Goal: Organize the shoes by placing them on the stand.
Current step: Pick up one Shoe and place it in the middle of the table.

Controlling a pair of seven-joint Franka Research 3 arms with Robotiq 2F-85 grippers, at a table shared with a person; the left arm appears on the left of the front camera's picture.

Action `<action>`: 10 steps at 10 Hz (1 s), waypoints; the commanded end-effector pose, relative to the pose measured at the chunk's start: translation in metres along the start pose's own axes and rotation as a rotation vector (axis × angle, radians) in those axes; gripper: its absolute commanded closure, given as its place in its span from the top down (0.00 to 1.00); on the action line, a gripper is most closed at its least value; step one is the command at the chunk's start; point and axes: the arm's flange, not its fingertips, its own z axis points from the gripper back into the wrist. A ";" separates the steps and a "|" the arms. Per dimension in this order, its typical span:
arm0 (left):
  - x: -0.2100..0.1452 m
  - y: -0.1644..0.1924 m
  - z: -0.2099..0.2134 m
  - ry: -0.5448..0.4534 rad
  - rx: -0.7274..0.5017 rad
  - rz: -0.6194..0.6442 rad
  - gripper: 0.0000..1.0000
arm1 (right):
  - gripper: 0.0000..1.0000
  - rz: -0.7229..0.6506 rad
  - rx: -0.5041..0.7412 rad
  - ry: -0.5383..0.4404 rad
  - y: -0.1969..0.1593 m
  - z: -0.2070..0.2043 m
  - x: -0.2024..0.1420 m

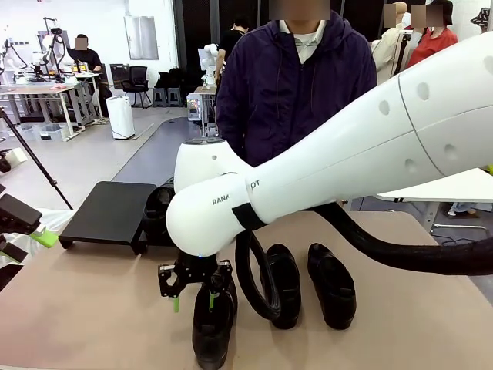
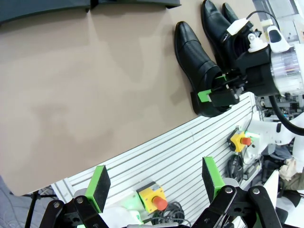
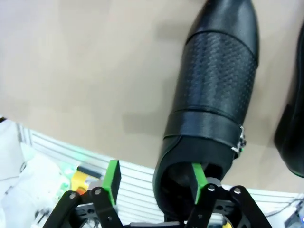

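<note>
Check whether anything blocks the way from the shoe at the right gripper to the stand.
Nothing visible does: the table between that shoe and the stand is bare. The right gripper straddles the shoe's side wall, one finger inside the opening, jaws open.

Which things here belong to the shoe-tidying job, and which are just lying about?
Job: stand; nearest shoe; middle shoe; rightmost shoe; right gripper.
Lying about: yellow button box; second button box.
</note>
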 end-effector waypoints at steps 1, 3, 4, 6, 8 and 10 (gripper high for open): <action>-0.002 0.000 -0.001 -0.005 -0.020 0.005 1.00 | 1.00 0.055 0.081 0.021 -0.015 0.037 -0.019; -0.002 0.000 -0.001 -0.005 -0.020 0.005 1.00 | 1.00 0.067 0.128 0.000 -0.049 0.107 -0.047; -0.002 0.000 -0.001 -0.005 -0.020 0.005 1.00 | 1.00 0.104 0.127 -0.034 -0.092 0.147 -0.064; -0.002 0.000 -0.001 -0.005 -0.020 0.005 1.00 | 1.00 0.061 0.177 -0.145 -0.193 0.196 -0.094; -0.002 0.000 -0.001 -0.005 -0.020 0.005 1.00 | 1.00 0.052 0.283 -0.244 -0.279 0.225 -0.135; -0.002 0.000 -0.001 -0.005 -0.020 0.005 1.00 | 1.00 0.005 0.309 -0.365 -0.344 0.247 -0.188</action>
